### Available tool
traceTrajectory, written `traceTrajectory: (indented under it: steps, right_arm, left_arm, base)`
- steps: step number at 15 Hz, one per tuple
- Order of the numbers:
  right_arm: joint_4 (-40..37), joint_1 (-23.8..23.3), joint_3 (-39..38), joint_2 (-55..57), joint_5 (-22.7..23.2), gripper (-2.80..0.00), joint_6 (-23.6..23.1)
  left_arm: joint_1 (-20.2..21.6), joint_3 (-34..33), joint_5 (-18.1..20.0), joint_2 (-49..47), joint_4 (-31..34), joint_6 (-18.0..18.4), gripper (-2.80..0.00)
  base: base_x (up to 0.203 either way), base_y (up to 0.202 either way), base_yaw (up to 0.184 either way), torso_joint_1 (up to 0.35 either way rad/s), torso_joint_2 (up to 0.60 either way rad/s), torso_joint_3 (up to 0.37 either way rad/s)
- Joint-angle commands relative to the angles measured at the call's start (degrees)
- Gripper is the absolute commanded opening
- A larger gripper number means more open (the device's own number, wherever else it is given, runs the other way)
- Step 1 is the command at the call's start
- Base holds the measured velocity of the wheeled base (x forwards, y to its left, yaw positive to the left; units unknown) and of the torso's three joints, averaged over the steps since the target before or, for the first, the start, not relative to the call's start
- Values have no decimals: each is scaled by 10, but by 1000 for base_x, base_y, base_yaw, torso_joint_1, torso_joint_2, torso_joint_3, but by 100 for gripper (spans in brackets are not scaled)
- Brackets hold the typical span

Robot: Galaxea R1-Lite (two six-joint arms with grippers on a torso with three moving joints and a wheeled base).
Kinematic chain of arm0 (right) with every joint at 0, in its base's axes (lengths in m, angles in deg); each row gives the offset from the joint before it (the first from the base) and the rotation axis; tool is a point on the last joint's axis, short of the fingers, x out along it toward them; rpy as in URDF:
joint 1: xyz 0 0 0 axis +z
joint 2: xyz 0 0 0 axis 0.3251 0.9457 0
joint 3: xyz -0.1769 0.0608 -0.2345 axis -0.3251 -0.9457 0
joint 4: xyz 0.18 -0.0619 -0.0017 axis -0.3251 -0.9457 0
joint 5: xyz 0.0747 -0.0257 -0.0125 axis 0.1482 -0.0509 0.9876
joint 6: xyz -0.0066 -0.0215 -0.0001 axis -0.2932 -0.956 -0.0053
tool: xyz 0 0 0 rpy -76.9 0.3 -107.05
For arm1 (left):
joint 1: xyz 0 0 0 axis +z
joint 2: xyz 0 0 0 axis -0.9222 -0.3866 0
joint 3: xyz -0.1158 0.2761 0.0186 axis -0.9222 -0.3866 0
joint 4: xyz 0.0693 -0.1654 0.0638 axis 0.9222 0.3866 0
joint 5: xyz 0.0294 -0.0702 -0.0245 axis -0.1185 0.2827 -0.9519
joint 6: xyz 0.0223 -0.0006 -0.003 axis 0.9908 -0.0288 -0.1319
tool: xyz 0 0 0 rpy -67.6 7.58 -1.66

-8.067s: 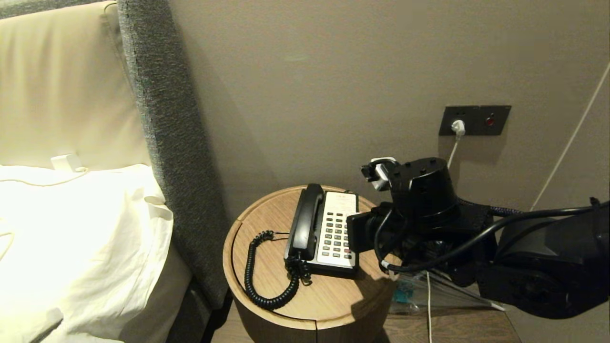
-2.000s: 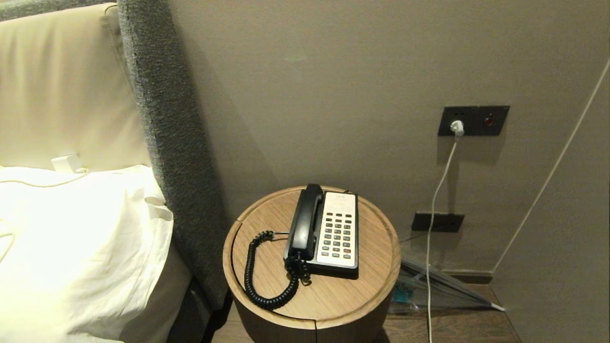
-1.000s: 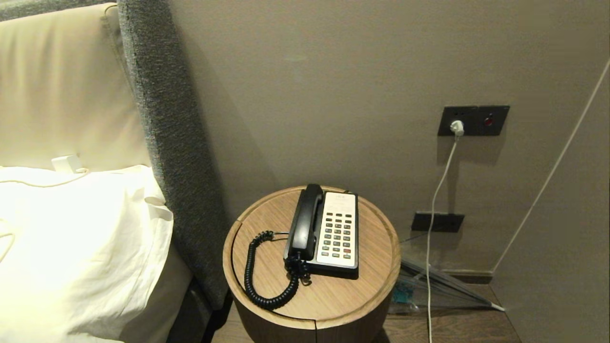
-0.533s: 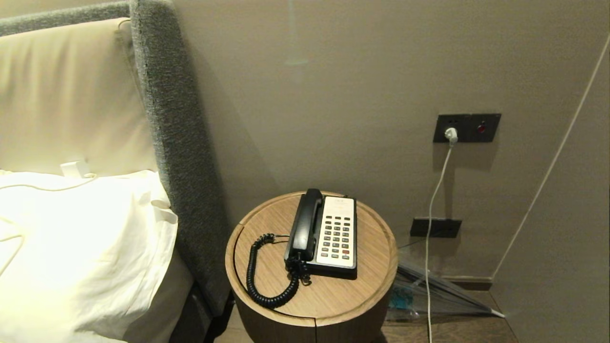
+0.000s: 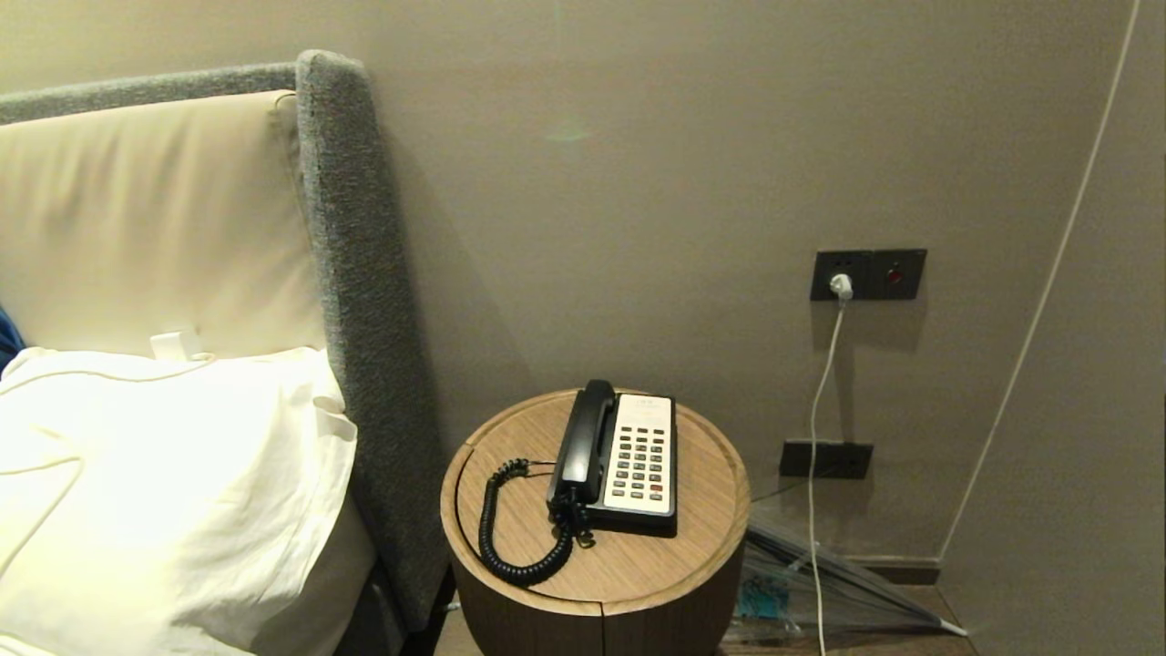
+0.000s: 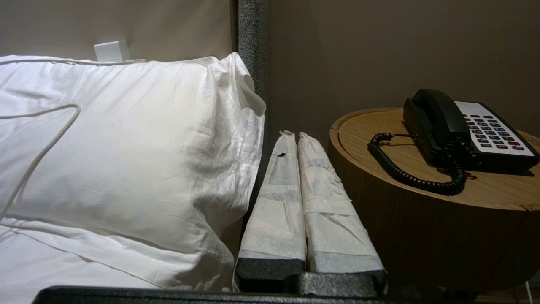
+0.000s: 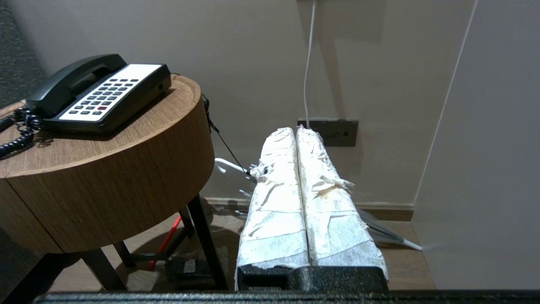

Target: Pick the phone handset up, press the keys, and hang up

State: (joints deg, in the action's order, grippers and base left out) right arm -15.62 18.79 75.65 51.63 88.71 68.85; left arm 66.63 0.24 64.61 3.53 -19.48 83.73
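The long black plastic phone handset (image 5: 583, 437) lies seated in its cradle along the nine o'clock side of the flat black-and-cream phone base (image 5: 649, 521), which I judge is where a finished call leaves it. Its black coiled cord (image 5: 510, 538) loops out toward seven o'clock across the round wooden bedside table (image 5: 701, 547), slack enough that nothing tugs the receiver off its rest. The grid of small dark grey keys (image 5: 642, 460), one of them red, faces up from the cream faceplate at three o'clock of the handset, with nothing on it. Neither of my arms shows from the head; both are held level, above table height. My left gripper (image 6: 292, 134) has its white-wrapped fingers pressed together on nothing, between the white pillow (image 6: 126, 139) and the table's side. My right gripper (image 7: 294, 131) is likewise closed and empty, pointing toward the dark wall socket (image 7: 333, 131) below table height.
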Motion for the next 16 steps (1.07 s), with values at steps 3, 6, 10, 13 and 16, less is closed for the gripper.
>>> traceTrajectory:
  steps: [3,6,10,13,16]
  right_arm:
    - [0,0,0,1,0,-280,0]
    - [0,0,0,1,0,-280,0]
    - [0,0,0,1,0,-280,0]
    - [0,0,0,1,0,-280,0]
    - [0,0,0,1,0,-280,0]
  left_arm:
    - [0,-23,0,0,0,0,-280]
    - [0,-23,0,0,-1,0,-280]
    - [0,-23,0,0,0,0,-280]
    - [0,-23,0,0,0,0,-280]
    - [0,-23,0,0,-1,0,-280]
  base:
    - [0,0,0,1,1,16]
    - [0,0,0,0,0,0]
    - [0,0,0,0,0,0]
    - [0,0,0,0,0,0]
    - [0,0,0,0,0,0]
